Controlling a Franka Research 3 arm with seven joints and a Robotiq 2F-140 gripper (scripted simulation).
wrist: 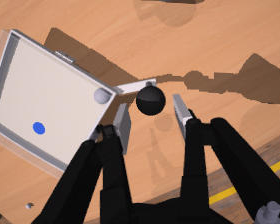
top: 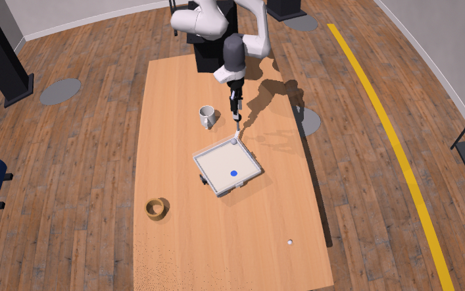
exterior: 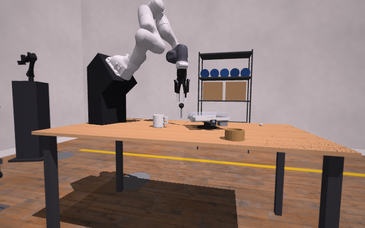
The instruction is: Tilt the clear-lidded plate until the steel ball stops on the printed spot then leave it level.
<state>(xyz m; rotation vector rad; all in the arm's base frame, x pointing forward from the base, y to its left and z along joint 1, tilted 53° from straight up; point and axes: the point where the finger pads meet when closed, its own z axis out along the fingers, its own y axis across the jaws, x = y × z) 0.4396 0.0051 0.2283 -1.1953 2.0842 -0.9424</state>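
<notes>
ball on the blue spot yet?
No. In the top view the steel ball sits in the plate's corner nearest the arm, apart from the blue spot.

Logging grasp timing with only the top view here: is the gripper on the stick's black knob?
Observer: No. The exterior view shows the gripper hanging above the knob, with a gap between them.
Operator: Could its fingers drop over it?
Observer: Probably. In the wrist view the fingers stand partly closed, apart slightly wider than the knob, with nothing between them.
Operator: Is the plate level?
Observer: From the side, the clear-lidded plate looks about level.
</notes>
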